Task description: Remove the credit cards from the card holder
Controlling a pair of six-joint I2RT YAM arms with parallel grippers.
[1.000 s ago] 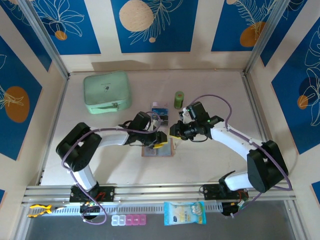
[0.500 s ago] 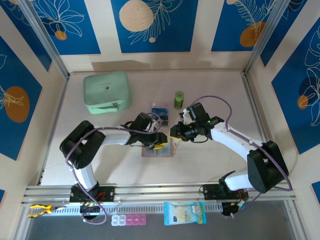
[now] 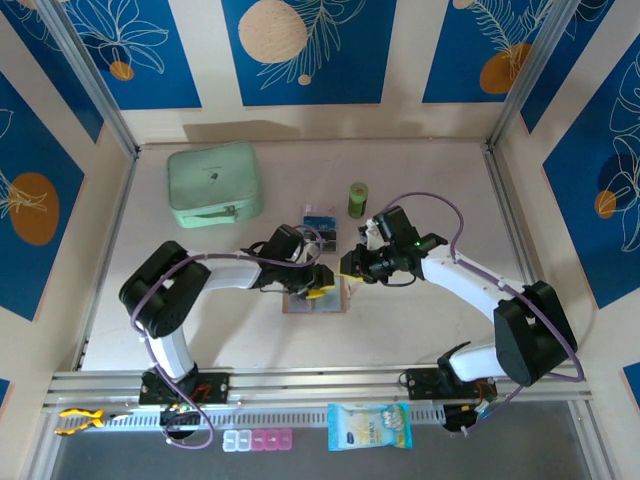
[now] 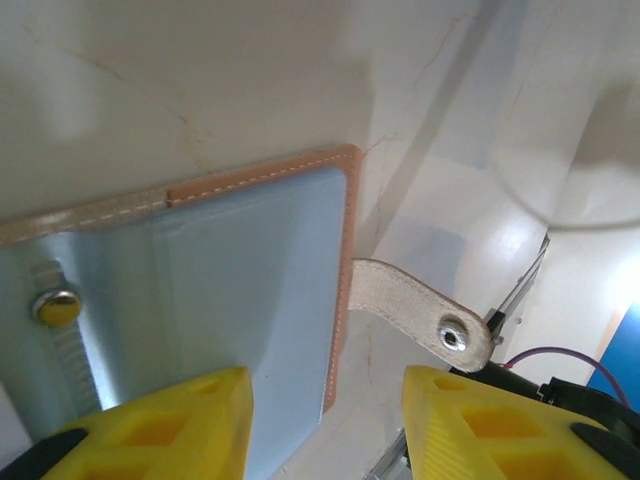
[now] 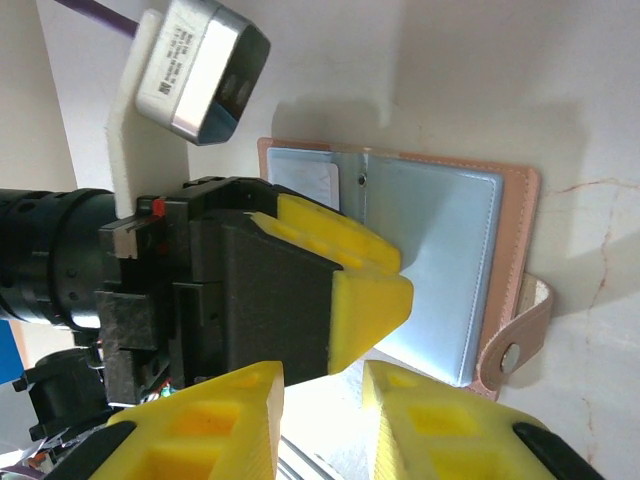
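Note:
The card holder (image 3: 330,303) lies open and flat at mid-table, tan edged with pale blue-grey pockets (image 5: 440,260). Its snap strap (image 4: 440,325) sticks out to one side. My left gripper (image 3: 318,288) hangs low over it, open. One yellow finger (image 4: 180,420) is over the pocket (image 4: 230,260), the other over bare table beside the holder's edge. My right gripper (image 3: 347,268) hovers just right of the holder, open with a narrow gap and nothing between its fingers (image 5: 322,378). Credit cards (image 3: 318,222), blue and dark, lie on the table behind the holder.
A green cylinder (image 3: 357,198) stands right of the cards. The mint-green zip case (image 3: 214,184) sits at the back left. A snack packet (image 3: 368,425) and a pill box (image 3: 258,440) rest on the front rail. Metal posts frame the table.
The left arm's elbow has shifted slightly to the right. Both grippers and the card holder stay where they were.

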